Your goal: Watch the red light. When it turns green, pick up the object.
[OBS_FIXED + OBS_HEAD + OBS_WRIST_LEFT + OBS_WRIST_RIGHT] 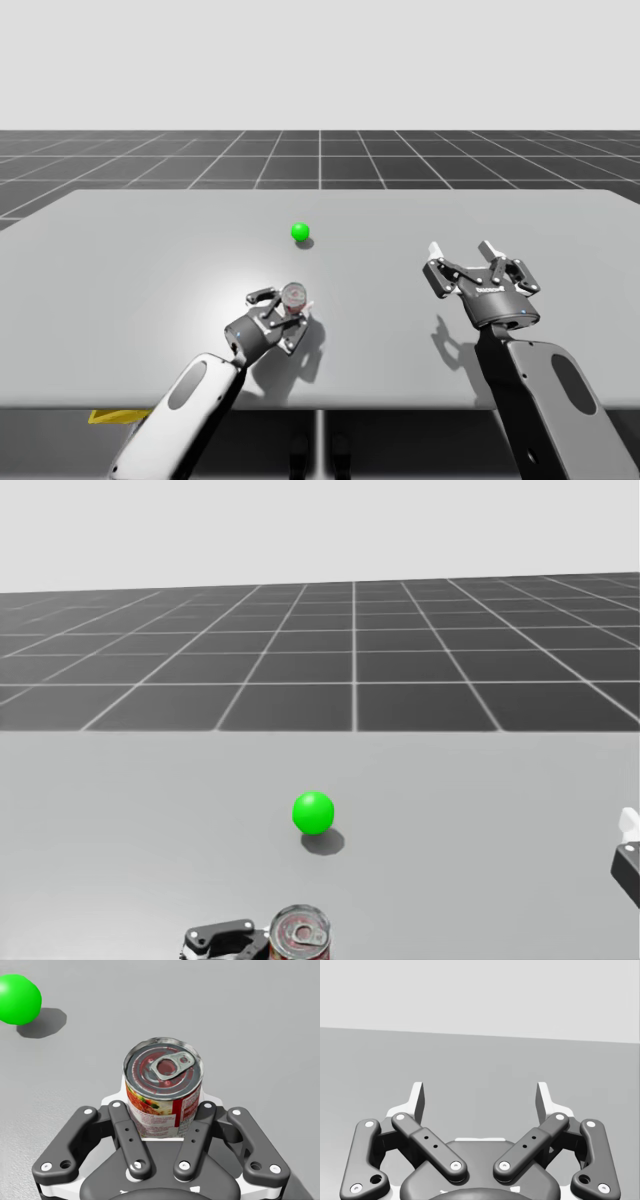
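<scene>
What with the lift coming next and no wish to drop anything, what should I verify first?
1. Ball-shaped signal light shows green: ok.
2. Red-labelled metal can stands upright: ok.
3. Left gripper has fingers touching the can from both sides: ok.
4. Can sits centred between those fingers: ok.
5. Right gripper is open and apart from the can: ok.
6. Grip firm enough to hold through a lift: cannot tell.

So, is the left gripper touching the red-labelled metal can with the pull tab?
Touching. The left wrist view shows the left gripper with both fingers pressed against opposite sides of the red-labelled metal can.
</scene>
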Robot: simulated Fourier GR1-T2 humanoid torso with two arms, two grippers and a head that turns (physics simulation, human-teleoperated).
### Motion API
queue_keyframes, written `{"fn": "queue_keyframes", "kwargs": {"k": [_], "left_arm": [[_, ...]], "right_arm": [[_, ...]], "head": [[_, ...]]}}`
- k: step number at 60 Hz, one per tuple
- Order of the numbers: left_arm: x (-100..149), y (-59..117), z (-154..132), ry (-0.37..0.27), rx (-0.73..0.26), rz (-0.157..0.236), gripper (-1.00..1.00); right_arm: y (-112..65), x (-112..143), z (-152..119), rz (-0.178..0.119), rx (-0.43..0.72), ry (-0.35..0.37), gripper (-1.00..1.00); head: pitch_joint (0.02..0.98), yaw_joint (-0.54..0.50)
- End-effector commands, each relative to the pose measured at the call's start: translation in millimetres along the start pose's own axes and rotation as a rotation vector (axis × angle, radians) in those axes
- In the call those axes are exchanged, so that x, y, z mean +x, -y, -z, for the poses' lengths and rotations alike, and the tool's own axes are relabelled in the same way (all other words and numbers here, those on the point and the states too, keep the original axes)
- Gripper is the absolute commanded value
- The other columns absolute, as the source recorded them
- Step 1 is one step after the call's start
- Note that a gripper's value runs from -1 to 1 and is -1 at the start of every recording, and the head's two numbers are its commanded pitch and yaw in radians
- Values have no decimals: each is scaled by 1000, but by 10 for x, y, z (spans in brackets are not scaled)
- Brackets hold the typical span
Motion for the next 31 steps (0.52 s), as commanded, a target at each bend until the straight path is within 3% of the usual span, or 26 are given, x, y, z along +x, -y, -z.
{"fn": "queue_keyframes", "kwargs": {"k": [1, 16, 31], "left_arm": [[475, 1, 23, 100, -85, 72, 994], [962, -109, -64, 191, -26, 137, 1000], [1582, -131, -238, 303, 86, 148, 975]], "right_arm": [[-1, 0, 4, -3, 1, 1, -1000], [-2, 1, 9, -5, 2, 0, -1000], [1, 8, 1, -3, 1, 1, -1000]], "head": [[429, 78], [424, 79], [408, 86]]}}
